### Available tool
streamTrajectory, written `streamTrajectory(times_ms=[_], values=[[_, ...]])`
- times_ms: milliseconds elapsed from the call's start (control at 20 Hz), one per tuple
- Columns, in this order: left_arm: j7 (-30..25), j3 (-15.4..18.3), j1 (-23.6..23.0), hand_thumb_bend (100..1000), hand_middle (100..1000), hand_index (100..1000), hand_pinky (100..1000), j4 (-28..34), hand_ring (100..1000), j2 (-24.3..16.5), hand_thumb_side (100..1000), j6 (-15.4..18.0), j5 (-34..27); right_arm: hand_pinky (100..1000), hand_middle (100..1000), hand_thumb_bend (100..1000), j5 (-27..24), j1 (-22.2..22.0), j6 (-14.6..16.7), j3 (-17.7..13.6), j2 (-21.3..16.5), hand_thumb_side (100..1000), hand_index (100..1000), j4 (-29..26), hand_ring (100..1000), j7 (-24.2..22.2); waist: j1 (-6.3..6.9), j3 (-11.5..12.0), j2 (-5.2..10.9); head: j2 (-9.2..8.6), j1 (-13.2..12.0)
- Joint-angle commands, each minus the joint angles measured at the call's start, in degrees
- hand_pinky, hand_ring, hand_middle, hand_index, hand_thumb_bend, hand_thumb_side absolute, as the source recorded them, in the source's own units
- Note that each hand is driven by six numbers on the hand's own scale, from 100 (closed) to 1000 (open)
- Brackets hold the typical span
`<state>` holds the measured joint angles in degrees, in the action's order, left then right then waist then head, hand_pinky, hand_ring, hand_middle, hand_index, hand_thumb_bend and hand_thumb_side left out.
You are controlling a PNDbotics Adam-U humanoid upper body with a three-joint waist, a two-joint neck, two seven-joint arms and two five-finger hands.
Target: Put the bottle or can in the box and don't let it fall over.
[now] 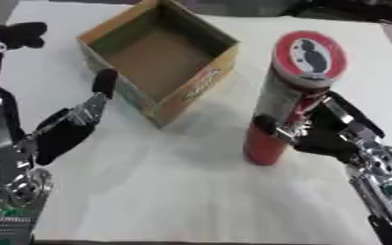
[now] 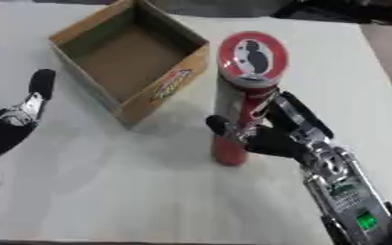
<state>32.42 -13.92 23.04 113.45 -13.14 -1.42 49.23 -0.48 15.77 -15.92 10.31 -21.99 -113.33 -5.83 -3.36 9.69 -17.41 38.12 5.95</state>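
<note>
You are gripping the tall red can with your right hand, fingers curling round it as it is standing upright on the surface at the box's four o'clock. Next, I judge, you are lifting it level over the box. Your left hand is idling open.

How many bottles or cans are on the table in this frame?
1: a tall red can standing upright right of the open cardboard box, with the right hand curled round it. The box looks empty; nothing seems hidden.

The can stands upright right of the box.
</note>
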Motion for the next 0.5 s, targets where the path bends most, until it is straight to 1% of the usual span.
streamTrajectory(times_ms=[50, 300, 400, 500], values=[[-0.4, 0.9, 0.2, 542, 488, 685, 624, 1.1, 631, -0.4, 478, -0.6, 0.0, 1000, 939, 520, -0.7, 1.0, -1.0, 0.0, -1.5, 398, 912, -1.3, 1000, 0.1, 0.06, 0.1, 0.64, -0.84, 0.2], [-1.0, 1.3, 0.0, 541, 478, 677, 655, 1.1, 676, -0.2, 506, -1.5, 0.5, 1000, 941, 494, -1.1, 1.0, -2.2, 0.0, -1.5, 382, 843, -1.3, 1000, 0.3, -0.09, 0.1, 0.57, -1.02, 0.3], [-1.1, 1.3, 0.0, 537, 489, 674, 676, 1.1, 700, -0.1, 525, -1.7, 0.7, 1000, 940, 480, -1.4, 1.0, -2.6, 0.0, -1.4, 360, 836, -1.3, 1000, 0.3, -0.13, 0.0, 0.56, -0.88, 0.3], [-1.4, 1.4, 0.0, 531, 519, 672, 696, 1.1, 719, -0.1, 565, -1.9, 1.0, 1000, 933, 456, -2.3, 1.0, -3.2, 0.0, -1.4, 319, 839, -1.3, 1000, 0.5, -0.13, 0.0, 0.54, -0.77, 0.3]])
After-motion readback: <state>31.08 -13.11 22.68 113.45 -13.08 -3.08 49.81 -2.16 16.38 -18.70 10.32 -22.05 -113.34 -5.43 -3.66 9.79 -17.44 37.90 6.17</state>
